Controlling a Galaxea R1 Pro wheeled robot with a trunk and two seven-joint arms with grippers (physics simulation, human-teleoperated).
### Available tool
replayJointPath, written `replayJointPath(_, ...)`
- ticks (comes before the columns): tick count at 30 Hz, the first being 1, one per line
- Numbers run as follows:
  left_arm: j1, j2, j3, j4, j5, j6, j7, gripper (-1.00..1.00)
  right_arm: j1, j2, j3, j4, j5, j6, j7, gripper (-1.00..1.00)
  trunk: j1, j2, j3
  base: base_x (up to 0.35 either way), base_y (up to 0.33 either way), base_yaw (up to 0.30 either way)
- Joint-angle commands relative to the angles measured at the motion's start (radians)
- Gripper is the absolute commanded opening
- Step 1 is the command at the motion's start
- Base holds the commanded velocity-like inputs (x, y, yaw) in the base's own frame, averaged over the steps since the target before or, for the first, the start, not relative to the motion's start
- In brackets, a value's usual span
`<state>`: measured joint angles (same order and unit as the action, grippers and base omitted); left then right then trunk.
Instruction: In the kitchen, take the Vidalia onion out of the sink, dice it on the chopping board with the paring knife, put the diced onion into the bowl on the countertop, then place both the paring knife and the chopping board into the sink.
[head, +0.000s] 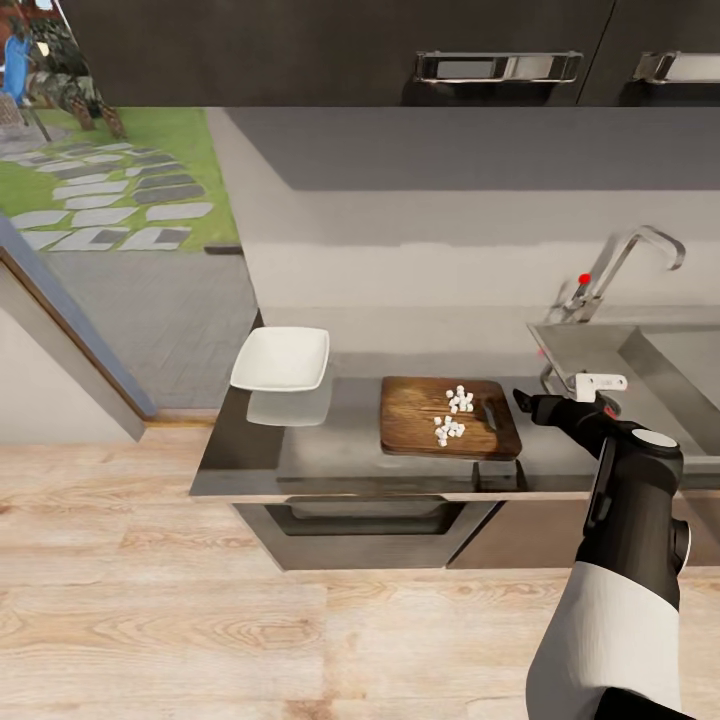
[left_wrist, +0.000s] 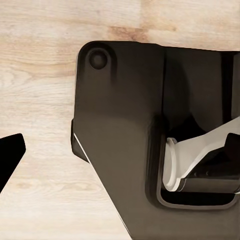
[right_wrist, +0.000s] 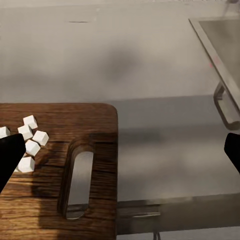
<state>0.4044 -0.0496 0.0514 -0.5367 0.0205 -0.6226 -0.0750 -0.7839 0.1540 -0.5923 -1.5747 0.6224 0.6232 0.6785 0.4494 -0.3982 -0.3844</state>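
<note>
The diced onion (head: 452, 414) lies in white cubes on the chopping board (head: 420, 420); dicing appears done. The white bowl (head: 282, 358) on the tabletop (head: 330, 450) is empty, so transfer and sink (head: 680, 365) placement remain. The right claw (head: 522, 400) hovers spread apart at the board's slot end, holding nothing; the left claw's state cannot be told
</note>
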Motion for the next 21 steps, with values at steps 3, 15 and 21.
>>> replayJointPath(3,0.001,-0.001,0.005,-0.002,0.002,0.0,-0.008,1.0,-0.001,0.001,-0.003,-0.001,0.01,0.001,0.01,1.0,0.001,-0.002,-0.002,0.0,0.0,0.0)
replayJointPath(15,0.001,-0.001,0.005,-0.002,0.001,0.0,-0.008,1.0,-0.001,0.001,-0.003,-0.001,0.011,0.001,0.01,1.0,0.001,-0.002,-0.013,0.044,-0.055,0.062)
replayJointPath(21,0.001,-0.001,0.005,-0.002,0.001,0.0,-0.008,1.0,-0.001,0.001,-0.003,-0.001,0.011,0.001,0.01,1.0,0.001,-0.002,-0.019,0.005,-0.006,0.098)
